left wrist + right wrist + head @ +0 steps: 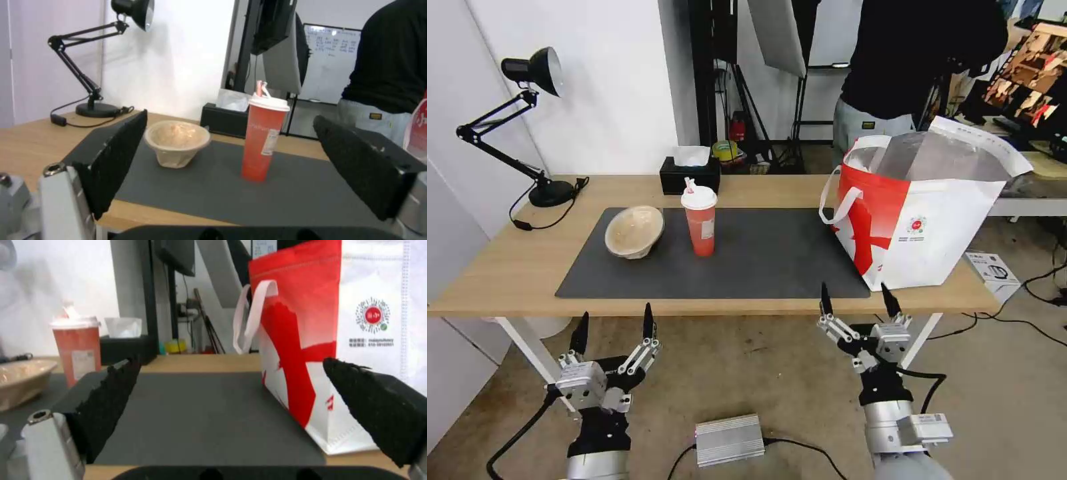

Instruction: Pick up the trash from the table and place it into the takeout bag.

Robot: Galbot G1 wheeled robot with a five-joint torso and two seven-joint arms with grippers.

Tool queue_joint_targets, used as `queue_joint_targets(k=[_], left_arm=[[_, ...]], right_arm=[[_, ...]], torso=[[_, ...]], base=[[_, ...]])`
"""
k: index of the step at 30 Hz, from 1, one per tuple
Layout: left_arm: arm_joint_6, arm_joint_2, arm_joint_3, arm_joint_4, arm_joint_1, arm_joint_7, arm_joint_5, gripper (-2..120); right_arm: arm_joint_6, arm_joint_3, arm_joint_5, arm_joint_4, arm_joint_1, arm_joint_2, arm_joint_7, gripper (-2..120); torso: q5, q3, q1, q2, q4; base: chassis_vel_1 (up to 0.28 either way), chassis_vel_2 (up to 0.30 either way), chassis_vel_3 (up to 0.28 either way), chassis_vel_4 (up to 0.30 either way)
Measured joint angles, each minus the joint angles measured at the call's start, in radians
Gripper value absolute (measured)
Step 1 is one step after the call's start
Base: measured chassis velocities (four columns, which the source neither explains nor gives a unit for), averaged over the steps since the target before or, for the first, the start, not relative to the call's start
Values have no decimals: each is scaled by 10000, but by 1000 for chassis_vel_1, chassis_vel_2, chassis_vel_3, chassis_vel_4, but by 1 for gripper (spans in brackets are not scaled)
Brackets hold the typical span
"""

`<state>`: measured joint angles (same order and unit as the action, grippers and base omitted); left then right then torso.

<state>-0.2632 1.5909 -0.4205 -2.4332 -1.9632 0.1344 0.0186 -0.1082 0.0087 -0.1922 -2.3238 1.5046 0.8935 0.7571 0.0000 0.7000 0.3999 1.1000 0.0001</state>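
Table [507, 280]: long light-wood desk crossing my head view, a dark grey mat [760, 260] laid along its middle.
Tan pulp bowl [634, 231]: on the mat toward 10 o'clock from centre, upright, just beside the cup and apart from it.
Red drink cup [700, 221]: upright on the mat at about 11 o'clock, white lid on, pink straw standing out of it.
Takeout bag [924, 220]: upright at 2 o'clock on the table's right end, its base partly on the mat's right edge; mouth open, silver lining showing, white loop handle hanging on its left side.
Black tissue box [690, 175]: behind the cup at 12 o'clock, off the mat, a white tissue sticking up.
Desk lamp [534, 73]: at 10 o'clock, base on the table's far left corner.
Left gripper [613, 326]: I hold it below the table's near edge at 7 o'clock, fingers spread wide, nothing between them.
Right gripper [857, 301]: at 5 o'clock by the near edge, in front of the bag, fingers wide apart, holding nothing.
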Motion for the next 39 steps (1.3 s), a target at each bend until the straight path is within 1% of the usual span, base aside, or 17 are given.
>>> queue_joint_targets(k=[7,12,18,21,24,39], left_arm=[[-1,-43,-55,27,90,9,54,100],[-1,-46,-59,29,112,12,61,100],[-1,-32,-62,29,116,12,61,100],[-11,-19,-76,20,93,-1,52,100],[-147,-8,-105,10,45,-148,-30,100],[-196,-3,-134,45,45,-166,-61,100]], right_arm=[[356,-108,139,8,557,130,124,100],[388,-186,351,3,889,181,132,100],[393,-204,336,28,925,204,142,100],[342,-230,204,29,895,184,161,100],[259,-213,334,55,871,214,158,100],[-70,-229,672,336,716,449,-58,100]], torso=[[0,0,0,0,-1],[0,0,0,0,-1],[0,0,0,0,-1],[0,0,0,0,-1],[0,0,0,-1,-1],[0,0,0,-1,-1]], base=[[0,0,0,0],[0,0,0,0],[0,0,0,0],[0,0,0,0],[0,0,0,0],[0,0,0,0]])
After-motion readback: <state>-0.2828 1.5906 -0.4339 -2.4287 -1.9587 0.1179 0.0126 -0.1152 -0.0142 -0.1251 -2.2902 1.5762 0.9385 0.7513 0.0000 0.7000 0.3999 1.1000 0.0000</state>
